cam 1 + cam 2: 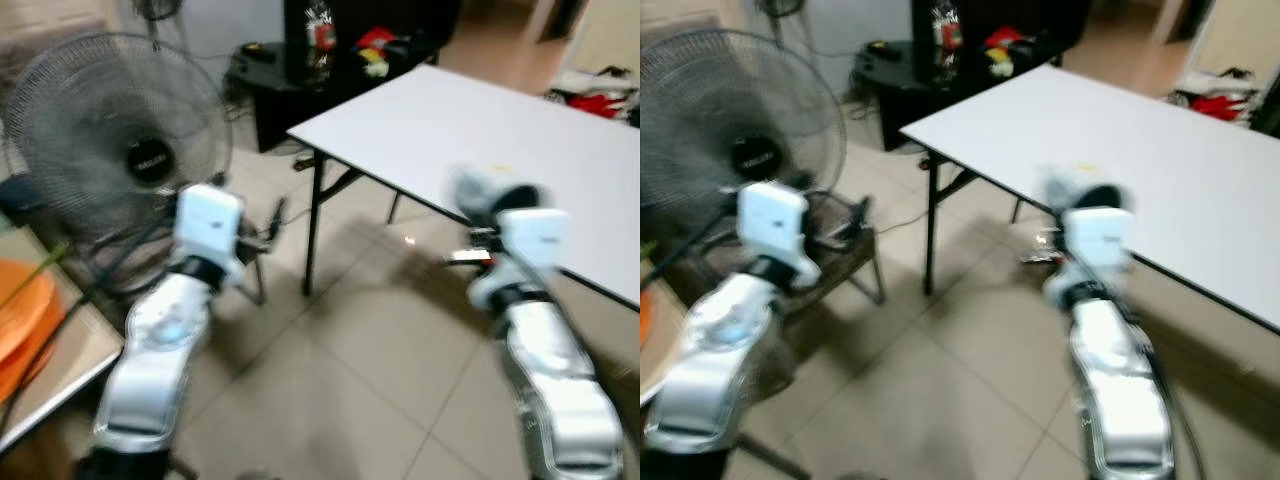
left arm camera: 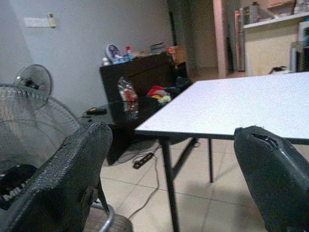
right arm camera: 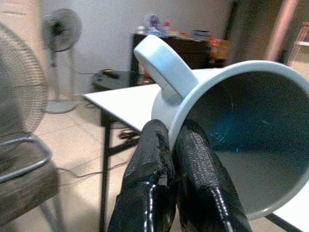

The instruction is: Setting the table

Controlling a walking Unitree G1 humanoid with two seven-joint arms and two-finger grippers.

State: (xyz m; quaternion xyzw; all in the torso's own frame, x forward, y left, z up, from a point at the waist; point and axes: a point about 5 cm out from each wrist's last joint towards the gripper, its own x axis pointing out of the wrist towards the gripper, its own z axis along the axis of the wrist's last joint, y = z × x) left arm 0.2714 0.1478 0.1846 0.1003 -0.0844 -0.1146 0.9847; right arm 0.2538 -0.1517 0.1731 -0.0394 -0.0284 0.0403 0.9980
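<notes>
One mug — pale blue-grey, with a darker inside — is held by the right gripper, whose two black fingers are pinched on the rim just below the handle, one finger outside the wall and one inside. The mug is tipped on its side, its open mouth turned toward the wrist camera. In the head views it is seen only as a blur at the end of the right arm, raised at the near edge of the white table, whose black legs stand on the tiled floor. The left gripper is carried with its fingers spread wide apart and nothing between them, pointed toward the table's corner. A large fan stands beside the left arm, and a dark cabinet with small clutter on top is set against the wall behind the table — something orange lies on a surface at the robot's far left.
</notes>
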